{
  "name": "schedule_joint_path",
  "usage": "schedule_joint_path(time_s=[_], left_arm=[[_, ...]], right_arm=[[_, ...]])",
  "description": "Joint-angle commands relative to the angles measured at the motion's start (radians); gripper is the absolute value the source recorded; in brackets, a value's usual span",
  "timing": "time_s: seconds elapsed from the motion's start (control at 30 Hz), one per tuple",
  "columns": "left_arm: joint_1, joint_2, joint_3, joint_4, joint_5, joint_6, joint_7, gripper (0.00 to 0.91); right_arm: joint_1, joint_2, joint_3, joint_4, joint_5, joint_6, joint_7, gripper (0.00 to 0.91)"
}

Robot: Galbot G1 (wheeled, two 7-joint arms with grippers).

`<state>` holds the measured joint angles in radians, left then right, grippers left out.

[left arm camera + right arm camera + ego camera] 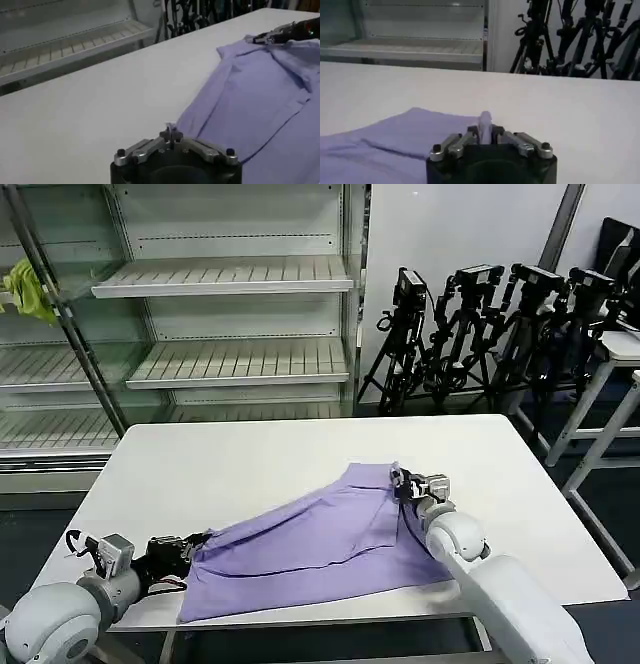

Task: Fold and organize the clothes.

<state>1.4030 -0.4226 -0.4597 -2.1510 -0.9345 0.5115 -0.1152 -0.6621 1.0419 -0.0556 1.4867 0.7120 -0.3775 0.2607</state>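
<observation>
The clothes are one lavender T-shirt [320, 539], lying stretched and partly folded across the white table [250, 464] toward its front edge. My left gripper [196, 546] is at the shirt's far left corner, shut on a pinch of its edge; the left wrist view shows its jaws [171, 136] closed with fabric [250, 95] spreading away. My right gripper [404, 484] is at the shirt's far right corner, shut on a lifted fold of cloth [484, 120] standing between its fingers. The shirt [405, 137] trails off to its left. The print is hidden.
Empty metal shelves [230, 304] stand behind the table, with a yellow-green cloth [28, 292] hanging at their far left. Several black tripods [480, 334] crowd the back right. Another table's edge [615, 354] is at the right. Bare table surface lies beyond the shirt.
</observation>
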Motion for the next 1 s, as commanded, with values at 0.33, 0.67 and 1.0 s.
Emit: schedule_joint_path(time_s=[0.33, 0.67, 1.0], left_arm=[[-0.003, -0.002, 0.002, 0.007, 0.002, -0.002, 0.001, 0.050], [-0.015, -0.004, -0.002, 0.003, 0.001, -0.008, 0.000, 0.050], [-0.029, 0.027, -0.023, -0.006, -0.009, -0.026, 0.004, 0.050]], right_arm=[[0.007, -0.002, -0.002, -0.008, -0.009, 0.044, -0.011, 0.000], [0.022, -0.011, -0.004, 0.009, -0.008, 0.057, -0.020, 0.000], [-0.002, -0.083, 0.014, 0.143, 0.028, 0.054, -0.022, 0.000]])
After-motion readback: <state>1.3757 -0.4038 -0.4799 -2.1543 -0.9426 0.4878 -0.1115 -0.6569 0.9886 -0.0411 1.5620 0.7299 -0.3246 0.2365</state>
